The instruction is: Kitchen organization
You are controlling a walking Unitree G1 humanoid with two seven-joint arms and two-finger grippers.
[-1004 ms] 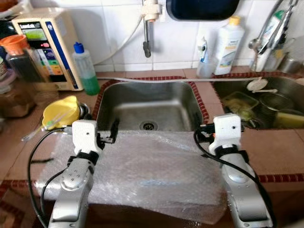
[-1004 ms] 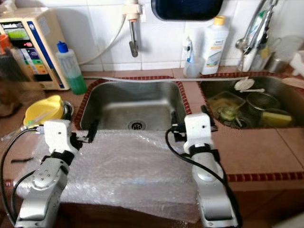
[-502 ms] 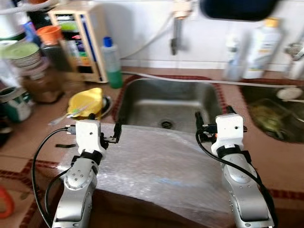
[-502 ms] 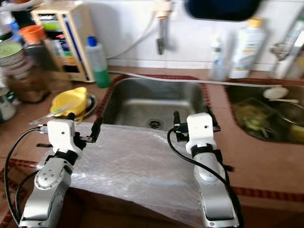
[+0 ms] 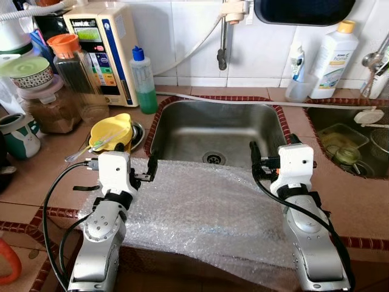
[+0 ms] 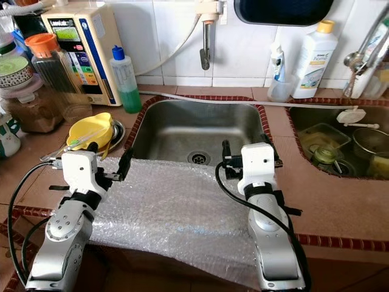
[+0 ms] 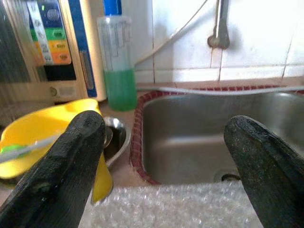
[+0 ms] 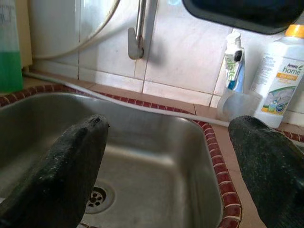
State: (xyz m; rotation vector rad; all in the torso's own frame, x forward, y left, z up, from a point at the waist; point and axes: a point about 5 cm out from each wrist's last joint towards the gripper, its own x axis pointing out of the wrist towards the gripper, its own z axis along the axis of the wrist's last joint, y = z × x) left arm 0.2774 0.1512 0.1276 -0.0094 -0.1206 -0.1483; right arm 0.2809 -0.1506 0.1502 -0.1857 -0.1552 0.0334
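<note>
Although draped flat over the front counter edge, could still slide: bubble wrap sheet overhangs the sink at its far edge and the counter lip at the near one, held by nothing but its own light weight. Would drift or bunch if a finger dragged across it, being slick plastic on tile. Might also tear or pop if pinched too hard at a single point. Could catch the yellow bowl, which sits just beyond and outward of the left gripper, if that arm swung wide; same risk for the green soap bottle further back. Judged, not seen, all of it.

Left gripper: fingers spread wide, nothing between them, hovering at the sheet's far left corner. From the left wrist view, far edge of the wrap lies just below and in front of the open jaws, with one finger over the bowl side and the other toward the basin.

Right gripper: equally wide open, empty, poised at the sheet's far right edge beside the sink rim. From the right wrist view, looks straight over the basin toward the faucet; whether its fingertips touch the plastic, cannot tell. Sheet spans the whole gap between both grippers, beneath the two forearms.
</note>
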